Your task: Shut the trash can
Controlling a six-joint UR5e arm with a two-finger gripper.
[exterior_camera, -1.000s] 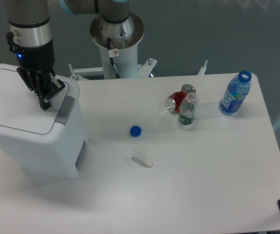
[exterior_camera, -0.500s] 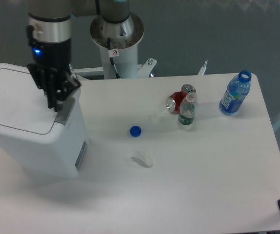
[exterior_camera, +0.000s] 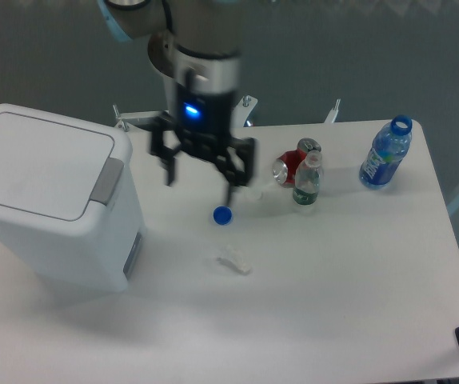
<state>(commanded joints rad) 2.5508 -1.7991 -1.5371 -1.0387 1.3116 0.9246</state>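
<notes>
The trash can [exterior_camera: 49,200] sits with its lid flat down, looking closed, and the pincer [exterior_camera: 200,174] hangs wide and empty above the worktop [exterior_camera: 333,264], clear of it

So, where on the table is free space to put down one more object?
The widest bare patch is the near right part of the table, below the green bottle and blue bottle. The near strip beside the trash can is free too. It is crowded around the red can, blue cap, crumpled wrapper and open gripper.
</notes>
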